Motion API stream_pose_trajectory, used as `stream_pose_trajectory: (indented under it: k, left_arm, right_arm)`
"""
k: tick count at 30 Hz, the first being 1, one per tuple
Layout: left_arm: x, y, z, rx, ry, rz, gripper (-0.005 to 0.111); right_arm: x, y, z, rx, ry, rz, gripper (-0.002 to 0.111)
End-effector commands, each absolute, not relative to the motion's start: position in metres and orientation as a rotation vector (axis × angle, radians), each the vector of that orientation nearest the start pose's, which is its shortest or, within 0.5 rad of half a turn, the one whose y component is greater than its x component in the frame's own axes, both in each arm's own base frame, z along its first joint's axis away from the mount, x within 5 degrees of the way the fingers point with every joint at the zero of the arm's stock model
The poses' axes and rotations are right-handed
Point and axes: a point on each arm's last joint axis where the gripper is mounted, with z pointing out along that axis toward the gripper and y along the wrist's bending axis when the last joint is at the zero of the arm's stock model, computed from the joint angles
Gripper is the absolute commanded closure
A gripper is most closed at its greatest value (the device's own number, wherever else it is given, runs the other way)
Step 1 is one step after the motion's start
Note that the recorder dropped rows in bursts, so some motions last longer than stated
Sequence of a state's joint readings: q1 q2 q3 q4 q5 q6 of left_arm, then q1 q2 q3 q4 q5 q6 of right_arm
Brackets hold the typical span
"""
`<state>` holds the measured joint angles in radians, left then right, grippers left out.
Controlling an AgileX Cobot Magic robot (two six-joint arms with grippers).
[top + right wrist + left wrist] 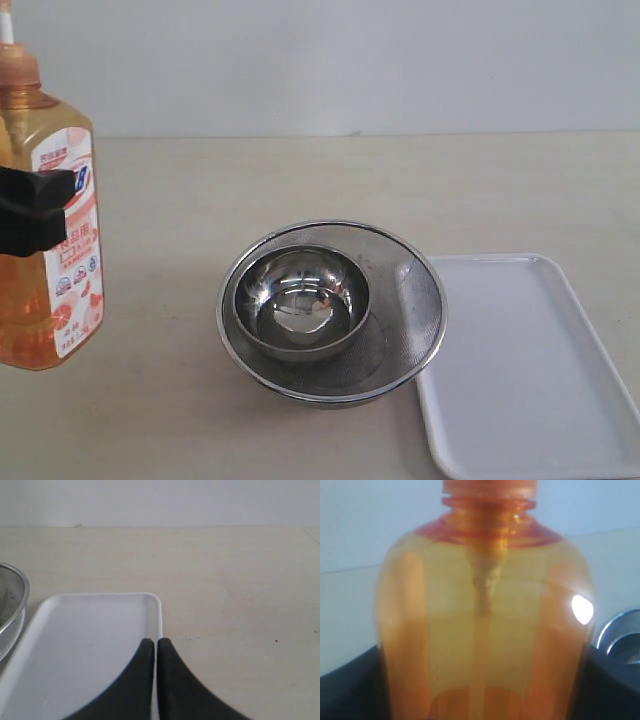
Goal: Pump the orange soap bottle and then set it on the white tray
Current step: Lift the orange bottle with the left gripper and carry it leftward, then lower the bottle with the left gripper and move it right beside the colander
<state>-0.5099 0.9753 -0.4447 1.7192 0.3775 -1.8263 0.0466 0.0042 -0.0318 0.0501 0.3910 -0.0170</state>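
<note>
Translucent orange soap bottle [45, 300]; flat, round-cornered white tray [520, 370].

Right gripper [156, 644]: two matte black jaws, broad at the base, curving smoothly to narrow tips. Left gripper [40, 208]: black, blocky, square-edged jaws.

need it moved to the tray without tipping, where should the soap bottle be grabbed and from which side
Grip the soap bottle around its wide body at mid-height, coming in level from the side, as the left gripper does. It is tall and upright, and its neck and pump are narrow.
</note>
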Motion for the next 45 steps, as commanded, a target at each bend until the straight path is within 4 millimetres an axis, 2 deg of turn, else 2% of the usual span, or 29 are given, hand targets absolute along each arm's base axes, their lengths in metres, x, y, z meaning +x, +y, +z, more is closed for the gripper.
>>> stream_pose_trajectory:
  k: [1, 9, 13, 17, 22, 26, 32, 35, 39, 45]
  left_arm:
    - [0.191, -0.074, 0.26, 0.191, 1.917, 0.006, 0.102]
    - [0.221, -0.081, 0.258, 0.115, 1.921, 0.169, 0.102]
    - [0.232, -0.089, 0.256, 0.125, 1.938, 0.165, 0.102]
    - [0.242, -0.1, 0.261, 0.177, 1.941, 0.133, 0.102]
    - [0.256, -0.117, 0.271, 0.358, 1.914, 0.146, 0.102]
    - [0.272, -0.122, 0.273, 0.364, 1.918, 0.137, 0.102]
    - [0.29, -0.123, 0.271, 0.245, 1.939, 0.107, 0.102]
    - [0.292, -0.123, 0.271, 0.204, 1.937, 0.111, 0.102]
    - [0.293, -0.112, 0.275, -0.04, 1.897, 0.111, 0.102]
    - [0.293, -0.11, 0.276, -0.144, 1.881, 0.066, 0.102]
  right_arm:
    - [0.052, 0.004, 0.189, -0.029, 1.835, 0.059, 0.108]
    - [0.052, 0.004, 0.189, -0.029, 1.835, 0.059, 0.108]
    - [0.052, 0.004, 0.189, -0.029, 1.835, 0.059, 0.108]
    - [0.052, 0.004, 0.189, -0.029, 1.835, 0.059, 0.108]
    - [0.052, 0.004, 0.189, -0.029, 1.835, 0.059, 0.108]
    - [0.052, 0.004, 0.189, -0.029, 1.835, 0.059, 0.108]
    - [0.052, 0.004, 0.189, -0.029, 1.835, 0.059, 0.108]
    - [0.052, 0.004, 0.189, -0.029, 1.835, 0.059, 0.108]
    - [0.052, 0.004, 0.189, -0.029, 1.835, 0.059, 0.108]
    - [0.052, 0.004, 0.189, -0.029, 1.835, 0.059, 0.108]
